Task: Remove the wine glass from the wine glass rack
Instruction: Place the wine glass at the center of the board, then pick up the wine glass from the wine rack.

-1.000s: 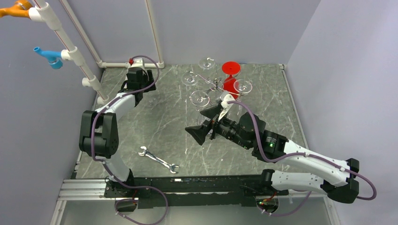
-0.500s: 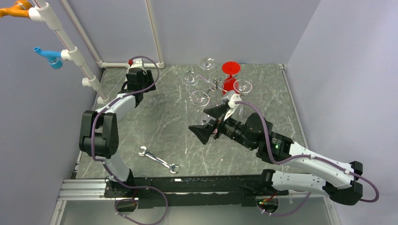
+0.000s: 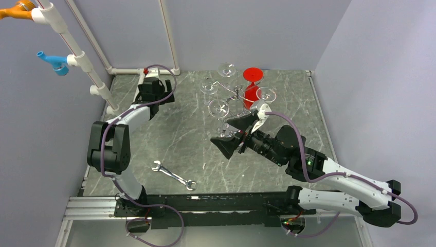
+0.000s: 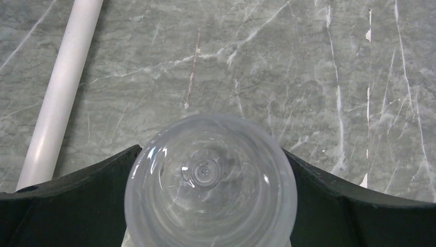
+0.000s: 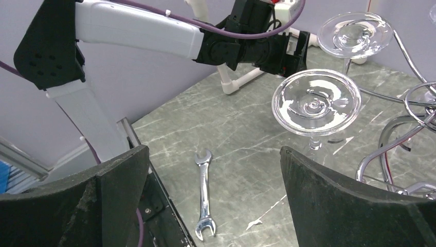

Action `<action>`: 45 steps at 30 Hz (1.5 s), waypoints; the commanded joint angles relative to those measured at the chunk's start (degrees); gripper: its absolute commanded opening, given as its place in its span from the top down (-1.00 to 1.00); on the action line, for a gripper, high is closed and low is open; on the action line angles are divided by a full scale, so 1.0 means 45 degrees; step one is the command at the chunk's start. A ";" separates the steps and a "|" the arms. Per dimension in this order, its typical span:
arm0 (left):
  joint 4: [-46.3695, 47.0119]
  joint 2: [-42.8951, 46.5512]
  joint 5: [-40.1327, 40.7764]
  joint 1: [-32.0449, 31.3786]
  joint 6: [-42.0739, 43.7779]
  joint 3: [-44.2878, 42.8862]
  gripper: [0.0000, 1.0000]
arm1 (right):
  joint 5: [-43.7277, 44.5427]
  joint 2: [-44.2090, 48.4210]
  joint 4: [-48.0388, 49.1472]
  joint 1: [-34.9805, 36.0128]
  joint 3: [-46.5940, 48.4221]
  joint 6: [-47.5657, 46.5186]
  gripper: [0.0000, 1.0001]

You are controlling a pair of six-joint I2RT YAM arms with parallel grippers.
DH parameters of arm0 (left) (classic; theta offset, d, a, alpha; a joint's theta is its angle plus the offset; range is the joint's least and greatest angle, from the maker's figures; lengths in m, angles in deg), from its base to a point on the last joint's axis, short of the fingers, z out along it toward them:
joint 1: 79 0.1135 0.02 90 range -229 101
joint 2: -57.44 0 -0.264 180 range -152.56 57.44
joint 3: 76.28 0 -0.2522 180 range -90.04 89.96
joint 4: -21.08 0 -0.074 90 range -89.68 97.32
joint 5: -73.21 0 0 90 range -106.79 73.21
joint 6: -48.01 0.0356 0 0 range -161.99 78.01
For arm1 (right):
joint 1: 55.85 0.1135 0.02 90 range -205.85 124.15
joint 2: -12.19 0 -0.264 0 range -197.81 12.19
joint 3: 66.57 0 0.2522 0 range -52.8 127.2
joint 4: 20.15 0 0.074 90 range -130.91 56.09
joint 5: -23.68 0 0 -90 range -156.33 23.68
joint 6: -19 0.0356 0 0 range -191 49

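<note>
The wine glass rack (image 3: 237, 93) stands at the back centre, its chrome wire arms (image 5: 389, 135) carrying clear wine glasses upside down by their feet (image 5: 315, 102). A further clear wine glass (image 4: 211, 180) stands upright on the table at the back left, seen from straight above in the left wrist view. It stands between the wide-spread fingers of my left gripper (image 3: 158, 95), which is open. My right gripper (image 3: 233, 135) hovers open just in front of the rack, with nothing between its fingers (image 5: 319, 200). The nearest hanging glass (image 3: 218, 108) is just beyond it.
A red glass (image 3: 252, 76) hangs on the rack's far side. A silver wrench (image 3: 174, 175) lies near the front left. White pipe (image 4: 60, 98) runs along the table's back left, close to my left gripper. Grey walls enclose the table.
My left gripper has shifted slightly toward the near right at the back left. The right arm has carried its open gripper a little to the right, still in front of the rack.
</note>
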 commanded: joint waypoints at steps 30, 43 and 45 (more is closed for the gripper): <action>-0.2767 0.5783 0.1809 -0.1209 0.0108 -0.0016 -0.99 | 0.0817 0.0446 -0.0031 0.0051 0.0051 0.0787 -0.99; -0.2846 0.8308 0.0078 -0.1208 -0.0521 0.0528 -0.99 | 0.1273 0.0313 0.1804 0.0032 -0.0806 0.1398 -1.00; -0.2628 0.8814 0.0289 -0.1228 -0.1002 0.0896 -0.99 | 0.1186 0.0316 0.2224 0.0050 -0.0997 0.1377 -1.00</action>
